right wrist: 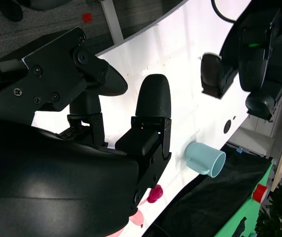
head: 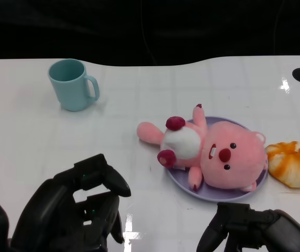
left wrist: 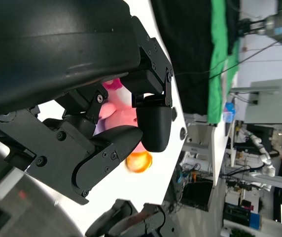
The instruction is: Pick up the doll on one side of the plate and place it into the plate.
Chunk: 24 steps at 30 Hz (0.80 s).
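- The doll (head: 213,155) lies on the plate (head: 181,181), just ahead of my right hand (head: 244,231).
- Both hands hold nothing, fingers apart; left hand (head: 82,210) near the counter (head: 34,142).
- I'd judge placement done; I'd withdraw without nudging it.

pink doll (head: 221,155) on purple plate (head: 181,181)

Teal mug (head: 74,84) upright; orange-white striped toy (head: 293,163) on white table (head: 29,136).

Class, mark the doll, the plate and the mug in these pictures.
doll (head: 228,157), head view, on its face.
plate (head: 184,185), head view, on its near rim.
mug (head: 71,86), head view, on its side wall.
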{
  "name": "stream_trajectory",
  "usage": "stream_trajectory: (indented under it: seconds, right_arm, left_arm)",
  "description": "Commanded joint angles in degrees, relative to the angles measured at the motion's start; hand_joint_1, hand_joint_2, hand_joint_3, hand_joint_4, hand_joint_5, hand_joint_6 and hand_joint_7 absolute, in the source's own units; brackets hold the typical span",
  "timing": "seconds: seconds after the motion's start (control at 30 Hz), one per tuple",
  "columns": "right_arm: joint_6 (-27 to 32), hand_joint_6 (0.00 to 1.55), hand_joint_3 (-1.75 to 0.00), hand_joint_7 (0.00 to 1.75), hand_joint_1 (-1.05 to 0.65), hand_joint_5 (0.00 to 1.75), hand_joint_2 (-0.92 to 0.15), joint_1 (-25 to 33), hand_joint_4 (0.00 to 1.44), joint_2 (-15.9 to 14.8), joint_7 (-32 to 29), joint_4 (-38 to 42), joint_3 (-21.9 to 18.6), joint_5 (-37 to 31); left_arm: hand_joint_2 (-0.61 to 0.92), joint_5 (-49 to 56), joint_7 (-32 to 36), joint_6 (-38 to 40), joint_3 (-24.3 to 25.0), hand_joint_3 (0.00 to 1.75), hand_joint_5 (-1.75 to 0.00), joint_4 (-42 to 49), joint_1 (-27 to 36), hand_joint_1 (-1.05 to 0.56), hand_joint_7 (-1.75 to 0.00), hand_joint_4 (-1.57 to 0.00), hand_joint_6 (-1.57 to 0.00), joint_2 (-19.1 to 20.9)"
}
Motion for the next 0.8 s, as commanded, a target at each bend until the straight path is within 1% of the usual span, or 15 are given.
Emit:
stream_trajectory:
  seconds: [0.03, 0.13, 0.33, 0.8]
  right_arm:
    - [-0.8, 0.63, -1.05, 1.22, -0.08, 1.53, -0.56, 0.3, 0.66, -0.5, 0.2, -0.1, -1.3, 0.9]
    - [-1.1, 0.63, -1.05, 1.22, -0.08, 1.52, -0.56, 0.4, 0.66, -0.8, 0.3, 0.2, -1.7, 0.9]
    - [-2.0, 0.63, -1.05, 1.22, -0.07, 1.52, -0.56, 0.6, 0.66, -0.8, 0.5, 0.8, -2.3, 1.0]
    - [-5.3, 0.63, -1.05, 1.22, -0.07, 1.54, -0.57, 1.7, 0.67, -0.8, 0.8, 2.3, -3.6, 1.6]
  left_arm:
    - [0.49, -2.0, 0.7, 2.5, 1.0, 1.22, -1.75, -0.7, 1.5, -0.23, -1.68, -0.86, -0.69, 0.8]
    - [0.49, -3.1, 0.5, 3.5, 1.1, 1.24, -1.75, 0.6, 1.5, -0.22, -1.68, -0.87, -0.69, 0.6]
    - [0.45, -4.0, -1.1, 4.1, 0.6, 1.24, -1.75, 3.2, 0.8, -0.25, -1.70, -0.87, -0.69, 1.8]
    - [0.40, -3.9, -1.1, 5.7, -0.3, 1.31, -1.75, 4.9, 0.1, -0.25, -1.69, -0.89, -0.71, 3.3]
